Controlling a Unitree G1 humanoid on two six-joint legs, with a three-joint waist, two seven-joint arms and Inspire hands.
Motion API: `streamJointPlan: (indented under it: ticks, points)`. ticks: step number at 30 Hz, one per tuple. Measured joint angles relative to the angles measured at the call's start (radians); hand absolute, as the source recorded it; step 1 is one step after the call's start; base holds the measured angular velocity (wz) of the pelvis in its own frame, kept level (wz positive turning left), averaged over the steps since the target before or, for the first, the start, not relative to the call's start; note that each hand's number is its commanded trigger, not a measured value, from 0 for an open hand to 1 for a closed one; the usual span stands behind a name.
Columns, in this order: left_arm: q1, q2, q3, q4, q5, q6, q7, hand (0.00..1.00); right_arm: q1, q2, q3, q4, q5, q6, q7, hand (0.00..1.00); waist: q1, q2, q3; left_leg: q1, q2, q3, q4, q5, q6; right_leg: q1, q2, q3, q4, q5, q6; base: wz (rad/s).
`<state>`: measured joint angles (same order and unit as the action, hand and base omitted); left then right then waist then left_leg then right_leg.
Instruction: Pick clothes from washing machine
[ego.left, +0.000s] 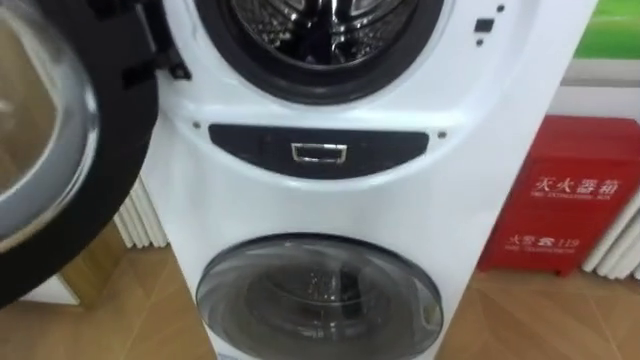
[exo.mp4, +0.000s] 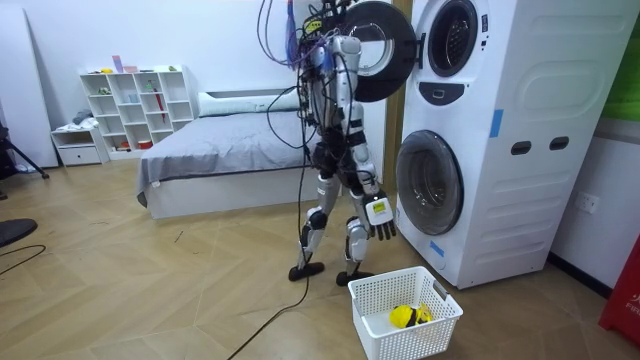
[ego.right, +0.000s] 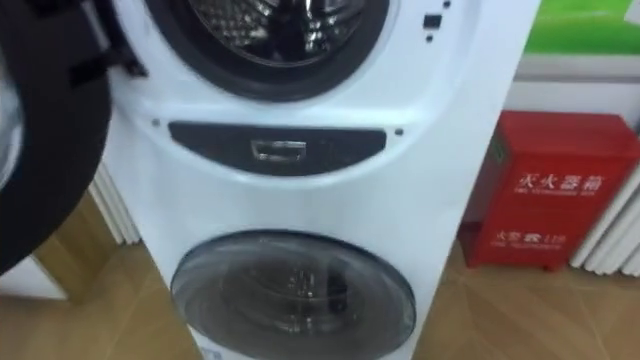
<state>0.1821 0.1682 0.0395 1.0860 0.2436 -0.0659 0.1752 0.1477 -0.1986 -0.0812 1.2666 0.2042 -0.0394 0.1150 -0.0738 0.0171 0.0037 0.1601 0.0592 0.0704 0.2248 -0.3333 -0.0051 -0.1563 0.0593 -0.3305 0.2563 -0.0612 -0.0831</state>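
While the robot stands upright facing the white stack of two washing machines (exo.mp4: 500, 200), its right hand (exo.mp4: 381, 218) hangs low at its side, above the white basket (exo.mp4: 415, 338). The fingers are relaxed and nearly straight, and hold nothing. The upper machine's round door (ego.left: 50, 140) is swung wide open to the robot's left, baring the upper drum (ego.left: 320, 25). No clothes can be seen inside it. Below the drum sits a dark control panel (ego.left: 318, 152), and under that the lower door (ego.left: 318, 295), closed. The basket stands on the wooden floor (exo.mp4: 150, 290) just beside the robot's feet and near the front corner of the lower machine. A yellow item (exo.mp4: 403, 317), seemingly cloth, lies in the basket. A red cabinet (ego.left: 565, 195) stands on the floor to the right of the stack, and a white radiator (ego.left: 140, 220) to its left. A bed (exo.mp4: 220, 150) and a white shelf unit (exo.mp4: 140, 105) stand well behind the robot.
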Motion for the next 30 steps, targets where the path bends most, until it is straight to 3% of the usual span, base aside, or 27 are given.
streamJointPlan:
  ticks: [1,2,3,4,5,7,8,11,12,13,18,21,23,28,30]
  points:
    - [0.013,0.003,0.005,0.026,0.001,0.001,0.007,0.0,0.0,-0.005,-0.004,0.0,-0.001,0.009,-0.008,0.0,0.005,0.017,-0.0089,-0.013,0.024,0.018,-0.006,0.01,0.015,0.003,0.009,0.023,-0.016,0.027,0.071,0.24]
    - [0.016,0.005,0.021,0.053,0.006,0.007,0.011,0.0,0.02,-0.005,-0.016,-0.001,0.0,0.02,-0.011,0.0,-0.016,0.016,-0.0101,-0.016,0.045,0.078,0.001,0.015,0.012,0.009,-0.035,0.071,0.098,-0.032,0.025,0.55]
    - [0.015,0.005,0.021,0.055,0.008,0.014,0.012,0.0,0.041,-0.006,-0.02,-0.001,0.0,0.023,-0.015,0.0,-0.026,0.013,-0.0107,-0.014,0.051,0.101,0.004,0.017,0.008,0.019,-0.067,0.103,0.167,-0.086,0.025,1.11]
    - [0.018,0.006,0.019,0.052,0.009,0.013,0.015,0.0,0.074,-0.007,-0.021,0.003,-0.007,0.039,-0.027,0.0,-0.025,-0.007,-0.0077,-0.009,0.042,0.133,0.02,0.017,-0.018,0.03,-0.13,0.184,0.264,-0.185,0.08,0.96]
    - [0.022,0.008,0.026,0.053,0.006,0.022,0.02,0.0,0.076,-0.006,-0.02,0.025,-0.033,0.049,-0.039,0.0,-0.02,-0.029,-0.0044,-0.01,0.011,0.126,0.051,0.02,-0.042,0.031,-0.122,0.278,0.275,-0.239,0.097,0.58]
    - [0.046,0.006,0.048,0.052,0.007,0.035,0.019,0.0,0.072,-0.006,-0.019,0.028,-0.1,0.047,-0.054,0.0,0.013,0.004,-0.0066,-0.007,-0.005,0.11,0.038,0.028,-0.03,0.041,-0.084,0.345,0.236,-0.226,0.092,-0.35]
    - [0.048,0.008,0.1,0.051,0.026,0.049,0.019,0.0,0.059,0.001,-0.019,0.027,-0.148,0.038,-0.051,0.0,0.023,0.007,-0.0071,-0.005,-0.017,0.107,0.011,0.047,-0.02,0.041,-0.073,0.37,0.205,-0.196,0.089,-0.56]
    - [0.047,0.012,0.157,0.052,0.022,0.058,0.032,0.0,0.039,-0.004,-0.02,0.027,-0.175,0.038,-0.039,0.0,0.022,0.009,-0.0059,0.011,-0.021,0.128,-0.036,0.064,-0.005,0.07,-0.061,0.371,0.127,-0.121,0.084,-0.32]
    - [0.047,0.015,0.157,0.052,0.02,0.058,0.037,0.0,0.04,-0.004,-0.019,0.027,-0.176,0.039,-0.037,0.0,0.02,0.003,-0.0086,0.011,-0.02,0.132,-0.038,0.065,-0.003,0.075,-0.061,0.371,0.119,-0.115,0.086,-0.16]
    - [0.042,0.021,0.156,0.052,0.011,0.058,0.045,0.0,0.042,-0.001,-0.019,0.027,-0.187,0.041,-0.03,0.0,0.019,-0.011,-0.006,0.018,-0.02,0.144,-0.041,0.066,-0.001,0.082,-0.059,0.369,0.116,-0.109,0.089,-0.22]
    - [0.006,0.019,0.151,0.052,-0.053,0.057,0.055,0.0,0.031,-0.003,-0.019,0.026,-0.257,0.042,-0.028,0.0,0.018,-0.034,0.0013,0.039,-0.013,0.176,-0.066,0.064,0.0,0.084,-0.048,0.35,0.096,-0.101,0.085,-0.21]
    - [-0.005,0.016,0.152,0.042,-0.057,0.05,0.057,0.0,0.028,0.001,-0.02,0.025,-0.29,0.045,-0.029,0.0,0.019,-0.031,-0.0001,0.042,0.0,0.178,-0.069,0.058,-0.008,0.086,-0.037,0.333,0.083,-0.099,0.082,-0.1]
    - [-0.006,0.008,0.152,0.042,-0.059,0.033,0.063,0.0,0.022,0.002,-0.022,0.021,-0.296,0.045,-0.03,0.0,0.024,-0.024,-0.0005,0.046,0.007,0.178,-0.072,0.056,-0.013,0.086,-0.034,0.298,0.079,-0.101,0.075,-0.1]
    - [-0.001,0.004,0.163,0.056,-0.126,0.017,0.084,0.0,-0.011,0.0,-0.022,0.016,-0.292,0.043,-0.029,0.0,0.051,-0.015,0.0005,0.055,0.021,0.173,-0.058,0.052,-0.019,0.091,-0.017,0.302,0.07,-0.107,0.058,-0.12]
    - [-0.003,0.006,0.198,0.056,-0.166,0.017,0.084,0.0,-0.013,-0.008,-0.034,0.016,-0.284,0.04,-0.027,0.0,0.05,-0.011,0.0035,0.062,0.024,0.168,-0.054,0.052,-0.019,0.104,-0.014,0.303,0.069,-0.111,0.052,-0.02]
